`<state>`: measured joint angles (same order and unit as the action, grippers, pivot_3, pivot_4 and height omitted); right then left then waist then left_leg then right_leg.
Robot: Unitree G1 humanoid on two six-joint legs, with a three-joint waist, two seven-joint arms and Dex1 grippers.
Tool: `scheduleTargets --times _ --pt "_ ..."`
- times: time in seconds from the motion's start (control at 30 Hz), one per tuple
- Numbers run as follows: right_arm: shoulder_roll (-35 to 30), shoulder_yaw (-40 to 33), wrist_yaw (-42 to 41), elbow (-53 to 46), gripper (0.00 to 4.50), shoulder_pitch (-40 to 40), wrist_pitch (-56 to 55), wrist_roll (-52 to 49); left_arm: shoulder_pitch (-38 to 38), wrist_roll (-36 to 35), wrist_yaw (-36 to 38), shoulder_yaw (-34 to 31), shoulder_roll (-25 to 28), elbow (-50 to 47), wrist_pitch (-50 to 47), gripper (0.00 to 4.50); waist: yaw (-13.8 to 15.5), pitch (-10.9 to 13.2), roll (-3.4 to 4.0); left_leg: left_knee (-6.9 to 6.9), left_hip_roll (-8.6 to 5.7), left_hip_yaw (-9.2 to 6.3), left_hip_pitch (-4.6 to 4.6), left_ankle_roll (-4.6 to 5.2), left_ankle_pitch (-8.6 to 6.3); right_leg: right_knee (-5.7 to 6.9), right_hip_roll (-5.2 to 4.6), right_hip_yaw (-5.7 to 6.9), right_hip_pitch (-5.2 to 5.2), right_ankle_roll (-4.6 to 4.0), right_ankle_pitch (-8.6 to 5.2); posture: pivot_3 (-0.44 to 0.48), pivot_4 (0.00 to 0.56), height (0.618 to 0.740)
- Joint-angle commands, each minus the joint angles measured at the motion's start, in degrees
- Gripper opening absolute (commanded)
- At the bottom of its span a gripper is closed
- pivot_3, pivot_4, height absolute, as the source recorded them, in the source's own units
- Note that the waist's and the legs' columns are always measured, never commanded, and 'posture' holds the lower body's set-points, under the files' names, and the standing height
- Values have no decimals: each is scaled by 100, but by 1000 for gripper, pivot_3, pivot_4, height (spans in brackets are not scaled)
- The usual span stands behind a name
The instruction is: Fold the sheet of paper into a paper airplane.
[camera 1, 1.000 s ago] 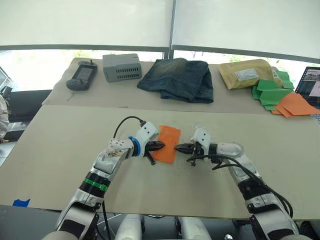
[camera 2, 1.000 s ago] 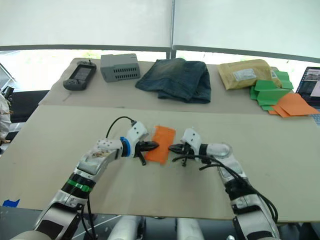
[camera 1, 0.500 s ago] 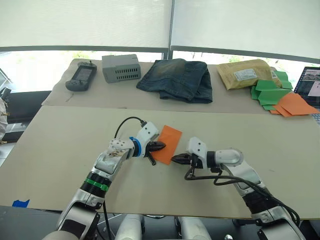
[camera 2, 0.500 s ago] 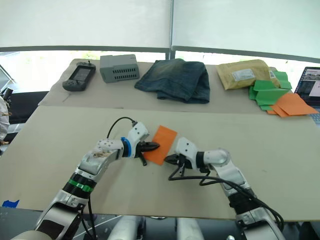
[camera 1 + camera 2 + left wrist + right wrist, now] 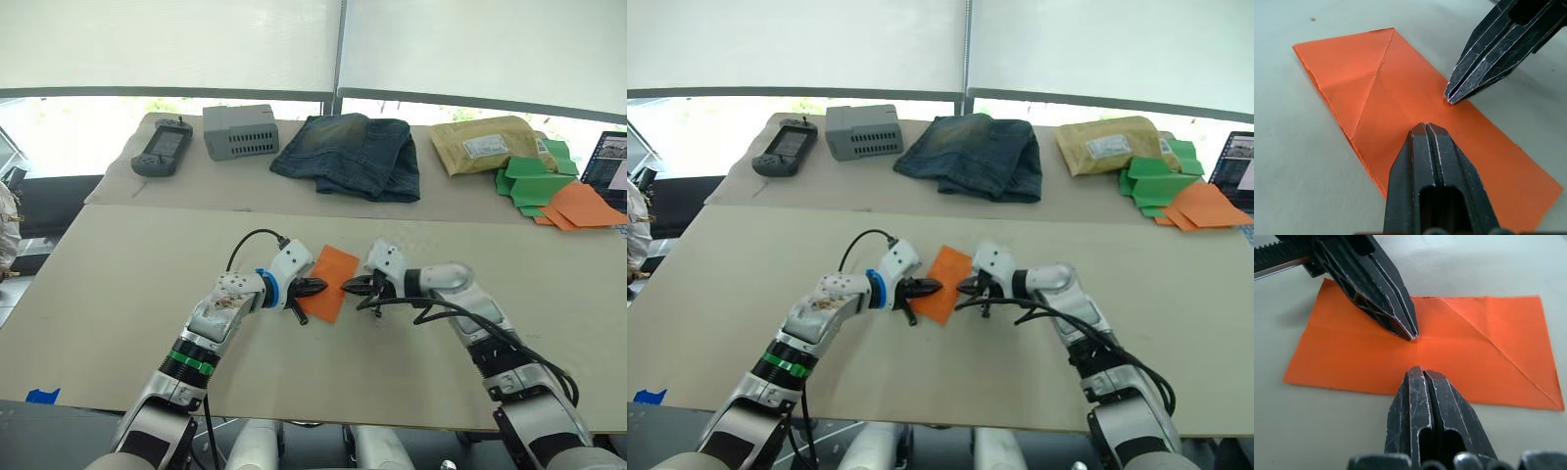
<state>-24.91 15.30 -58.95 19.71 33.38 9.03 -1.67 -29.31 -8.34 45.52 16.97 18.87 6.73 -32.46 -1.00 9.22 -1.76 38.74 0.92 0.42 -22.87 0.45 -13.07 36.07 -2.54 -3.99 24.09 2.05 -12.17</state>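
Observation:
The sheet of paper [image 5: 333, 277] is a bright orange folded rectangle lying flat on the near table, with a diagonal crease at its far end [image 5: 1359, 78]. My left gripper [image 5: 320, 286] is shut, and its tip rests on the paper's left side [image 5: 1426, 127]. My right gripper [image 5: 346, 287] is also shut. Its tip presses the paper from the right side [image 5: 1419, 370], a short gap away from the left tip. Neither gripper holds the paper between its fingers.
On the far table lie a black handheld device [image 5: 161, 149], a grey box [image 5: 241, 130], folded jeans [image 5: 348, 155], a tan envelope [image 5: 482, 143], green paper shapes [image 5: 529, 181] and more orange paper [image 5: 585, 204]. A laptop [image 5: 612, 162] stands at the right edge.
My right gripper dipped toward the paper's near corner half a second ago and has come back up beside the left tip. The left gripper has stayed put, but the paper has turned a little clockwise.

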Motion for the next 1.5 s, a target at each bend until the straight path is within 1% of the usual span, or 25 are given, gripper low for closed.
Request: scheduleTargets --times 0.03,0.17,0.27,0.4,0.67,0.8,0.87,0.93,1.03,1.13,1.27,1.37,1.43,1.5 --pt "32 80 -91 72 36 -68 -149 16 104 105 -25 160 -38 87 -107 0 10 0 0 0 0 -2 0 0 0 0 0 3 -1 0 0 0 150 728" --pt "-32 140 -572 -457 36 -433 76 -297 129 127 -31 194 -38 56 -113 0 17 0 1 -1 1 -4 1 0 0 0 1 4 -2 -1 -1 0 150 728" --pt "-54 179 -770 -812 36 -702 201 -472 132 125 -37 213 -61 50 -126 0 12 -1 1 -1 1 -5 0 0 0 0 1 4 -1 0 -1 0 150 728" --pt "1 147 -749 -1061 36 -891 358 -602 133 120 -44 230 -80 37 -142 0 13 -1 1 0 1 -4 3 0 0 1 1 4 -3 0 -1 0 150 728" --pt "-41 457 -611 -1714 36 -1307 764 -572 157 118 -39 250 -105 30 -164 0 19 -1 1 -1 1 -5 2 0 0 0 1 5 -2 0 -2 0 150 728" --pt "-92 139 -507 -1978 36 -1282 1014 -867 168 17 3 161 -103 -39 -187 0 22 0 1 0 1 -5 2 0 0 0 1 4 -1 1 -3 0 150 728" --pt "-170 -165 -471 -2286 36 -1235 1355 -1196 172 -154 91 1 -30 -212 -329 0 22 0 0 0 1 -5 -4 0 0 0 1 5 3 0 -2 0 150 728" --pt "-286 -473 -404 -2676 36 -1203 1755 -1548 145 -444 86 -341 3 -450 -608 0 16 3 -1 0 1 -6 -14 0 0 0 0 4 13 0 -2 0 150 728" --pt "-554 -750 -338 -3212 36 -1197 2285 -1886 108 -869 72 -813 102 -848 -1059 0 -5 15 -3 2 3 -11 -28 0 0 2 1 5 27 1 -1 0 150 728" --pt "-732 -758 -193 -3501 36 -1138 2500 -1894 89 -1229 65 -1143 229 -1190 -1440 0 -31 17 -5 0 8 -16 -28 0 0 2 7 9 29 0 -2 0 150 728" --pt "-779 -735 4 -3703 36 -978 2711 -1901 9 -1724 -23 -1685 412 -1533 -1919 0 -41 23 -6 -1 6 -15 -29 0 0 2 5 10 29 -1 -3 0 150 728" --pt "-820 -644 269 -3537 36 -861 2623 -1575 35 -1772 -85 -1865 641 -1541 -1968 0 -37 25 -7 1 4 -14 -30 0 0 0 3 9 29 0 -2 0 150 728" --pt "-782 -682 383 -3516 36 -812 2682 -1605 93 -1720 -133 -1892 764 -1461 -1902 0 -26 26 -9 0 4 -13 -29 0 0 0 3 9 29 0 -2 0 150 728" --pt "-742 -801 419 -3683 36 -717 2829 -1803 194 -1544 -119 -1752 928 -1352 -1746 0 -7 30 -8 0 4 -14 -31 0 0 -1 3 10 29 -1 -2 0 150 728"
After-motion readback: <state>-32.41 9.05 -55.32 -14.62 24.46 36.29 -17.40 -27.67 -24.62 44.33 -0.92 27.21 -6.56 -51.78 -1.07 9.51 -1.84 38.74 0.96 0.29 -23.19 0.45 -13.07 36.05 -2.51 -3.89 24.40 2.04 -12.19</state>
